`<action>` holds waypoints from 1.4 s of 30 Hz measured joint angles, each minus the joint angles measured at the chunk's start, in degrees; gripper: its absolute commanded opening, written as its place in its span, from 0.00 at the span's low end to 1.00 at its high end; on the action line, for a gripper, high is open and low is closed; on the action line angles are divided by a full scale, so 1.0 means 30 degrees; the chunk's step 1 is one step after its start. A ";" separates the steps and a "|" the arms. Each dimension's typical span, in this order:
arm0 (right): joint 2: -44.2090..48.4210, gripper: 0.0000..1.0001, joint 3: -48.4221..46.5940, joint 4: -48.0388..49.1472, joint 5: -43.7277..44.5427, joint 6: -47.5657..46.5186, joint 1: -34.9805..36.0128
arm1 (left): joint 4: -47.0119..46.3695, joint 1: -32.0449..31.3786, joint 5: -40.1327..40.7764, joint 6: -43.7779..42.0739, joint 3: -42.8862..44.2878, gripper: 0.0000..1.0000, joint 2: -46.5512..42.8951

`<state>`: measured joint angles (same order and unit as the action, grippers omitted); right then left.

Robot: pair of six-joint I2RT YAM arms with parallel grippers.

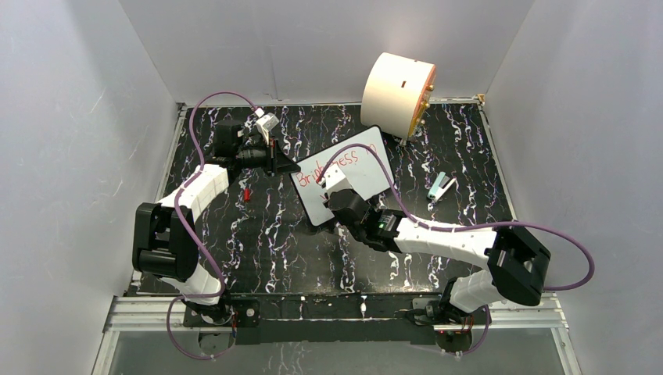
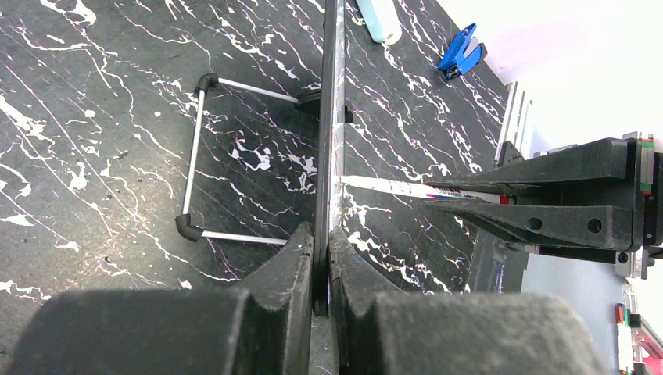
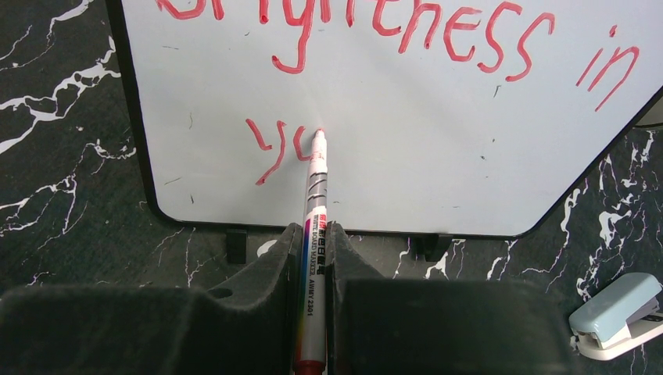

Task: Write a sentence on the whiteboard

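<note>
Right wrist view puts the right fingers (image 3: 274,269) clamped on a whiteboard marker (image 3: 314,211). Its barrel runs toward 12 o'clock and its tip touches the whiteboard (image 3: 469,156). The sentence (image 3: 406,31) is partly written in red. "Brightness in" fills the upper line, and below it stand a "y" and an unfinished second letter, with the tip at that letter's upper right end.

Left wrist view shows the left fingers (image 2: 285,269) closed on the board's edge, steadying it on its wire stand (image 2: 194,156). From above, the board sits propped and tilted in the middle of the bench (image 1: 234,250), with a cream cylinder (image 1: 397,92) at its 1 o'clock and a pale stapler (image 1: 442,186) at its 3 o'clock.

I judge the step in hand to be the start of the word "your". The next move calls for closing this letter, then carrying the tip toward 3 o'clock with light, even pressure. The left hold should be firm throughout, and room is needed for "eyes".
</note>
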<state>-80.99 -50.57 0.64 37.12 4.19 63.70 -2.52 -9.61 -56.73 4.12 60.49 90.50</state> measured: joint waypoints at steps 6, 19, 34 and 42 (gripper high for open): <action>0.0000 0.00 0.0000 -0.0015 -0.0058 -0.0036 0.0000 | 0.0000 0.0000 0.0000 0.0000 0.0000 0.00 0.0000; 0.0095 0.00 0.0000 -0.0015 -0.0597 -0.0029 -0.0073 | 0.0000 0.0000 0.0000 0.0000 0.0000 0.00 0.0000; 0.0903 0.00 0.0131 -0.0029 -0.0495 -0.0117 -0.0153 | 0.0000 0.0000 -0.0015 0.0000 0.0000 0.00 0.0000; 0.0903 0.00 0.0197 -0.0102 -0.0423 -0.0117 -0.0481 | 0.0000 0.0000 -0.0015 0.0000 0.0000 0.00 0.0000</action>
<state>-78.28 -49.98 0.34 35.86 3.84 62.26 -2.52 -9.61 -56.77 4.12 60.49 90.50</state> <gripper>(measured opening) 0.200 0.068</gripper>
